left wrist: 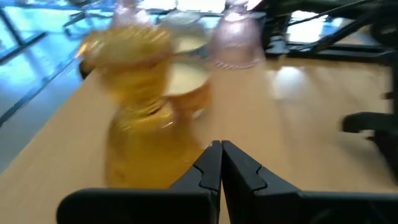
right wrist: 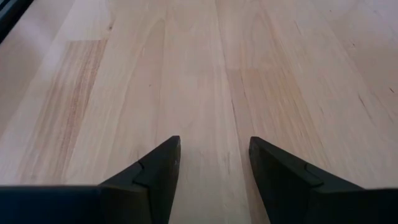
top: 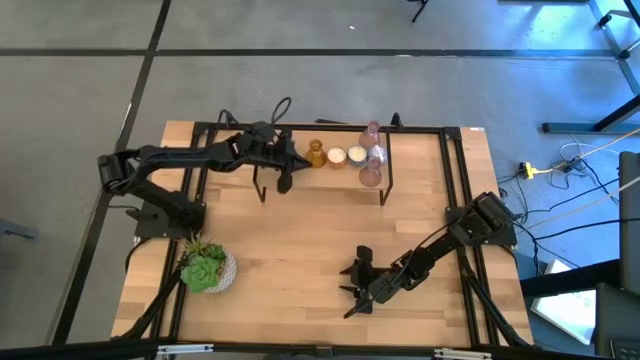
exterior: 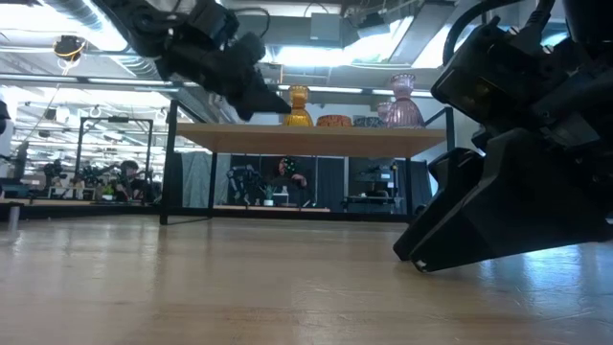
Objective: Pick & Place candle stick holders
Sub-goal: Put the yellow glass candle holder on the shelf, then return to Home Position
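Grey floor with dark seams surrounds the wooden desk (top: pixel 300 250), and a raised shelf (exterior: pixel 306 137) on black legs spans its 12 o'clock edge. All the holders in view stand on that shelf: an amber one (top: pixel 316 154), a cream one (top: pixel 336 156), another pale one (top: pixel 356 155) and pinkish glass ones (top: pixel 374 160) clustered at the row's 3 o'clock end. I cannot count five with certainty, as the glass ones overlap.

No holder lies on the open desk, so placing looks largely or wholly done. The left gripper (top: pixel 291 158) sits at the shelf, just at 9 o'clock of the amber holder, its fingers pressed together and holding nothing. The right gripper (top: pixel 352 285) rests low near 5 o'clock on the desk, fingers spread over bare wood. A succulent (top: pixel 206 267) stands at 8 o'clock.

No brand, label or writing can be read anywhere.
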